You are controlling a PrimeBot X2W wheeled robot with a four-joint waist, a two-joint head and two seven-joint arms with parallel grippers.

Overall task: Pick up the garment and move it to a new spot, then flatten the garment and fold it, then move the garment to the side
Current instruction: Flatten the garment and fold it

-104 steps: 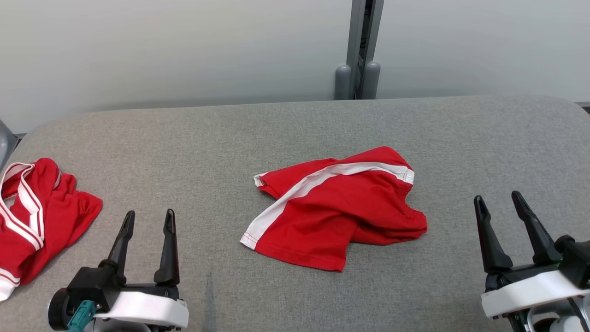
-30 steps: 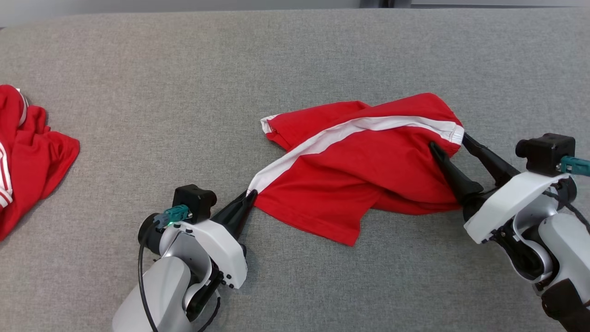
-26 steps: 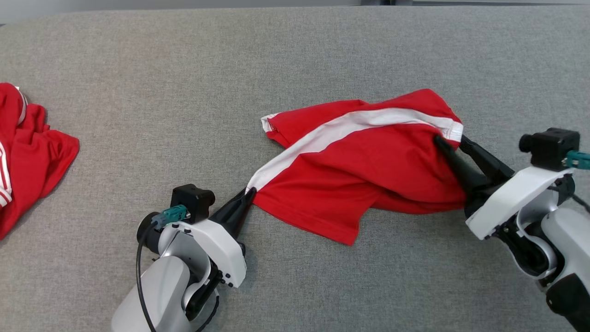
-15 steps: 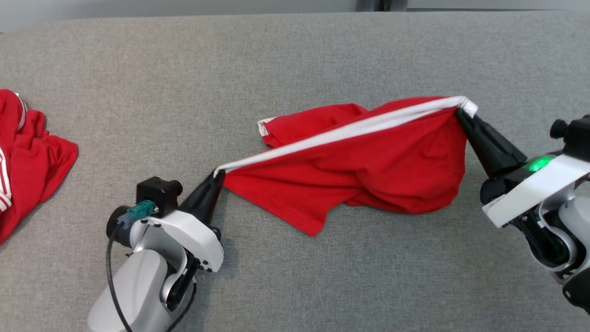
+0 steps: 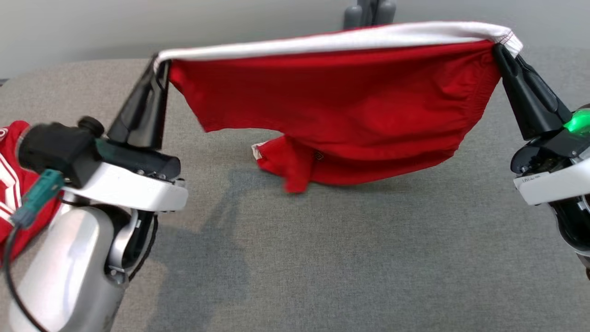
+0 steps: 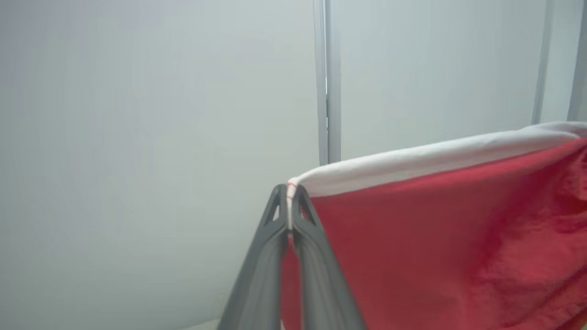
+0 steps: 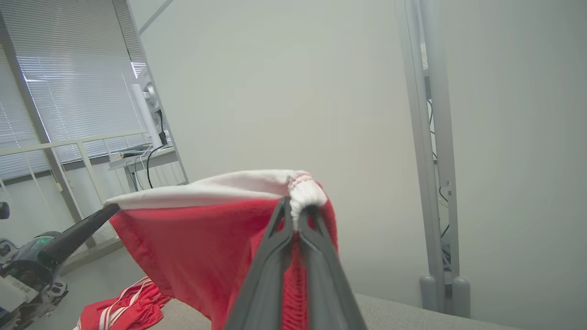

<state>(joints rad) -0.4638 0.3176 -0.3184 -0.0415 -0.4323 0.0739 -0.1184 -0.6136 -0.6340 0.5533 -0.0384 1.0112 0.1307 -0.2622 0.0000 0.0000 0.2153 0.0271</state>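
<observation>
**A:** What takes up most of the scene?
**B:** A grey cloth-covered table (image 5: 368, 258), with a pale wall (image 5: 138, 27) behind it.
**A:** Where is the garment?
**B:** The red garment (image 5: 332, 101) hangs in the air over the middle of the table, stretched between the two grippers. Its white band (image 5: 322, 44) runs taut along the top edge. Below it the red cloth sags, and the lowest part comes down to the table or just above it; I cannot tell whether it touches.
**A:** Anything else lying there?
**B:** A second garment (image 5: 11, 152), red with white stripes, is crumpled at the table's left edge, partly behind the left arm.
**A:** And the grippers?
**B:** The left gripper (image 5: 157, 64) is closed on the left end of the white band, with the cloth pinched at its fingertips. The right gripper (image 5: 501, 50) is clamped on the right end, where the band bunches over its tips.
**A:** Smaller things?
**B:** A grey post (image 5: 368, 9) stands beyond the far edge, and a green light (image 5: 578, 122) glows on the right wrist.
</observation>
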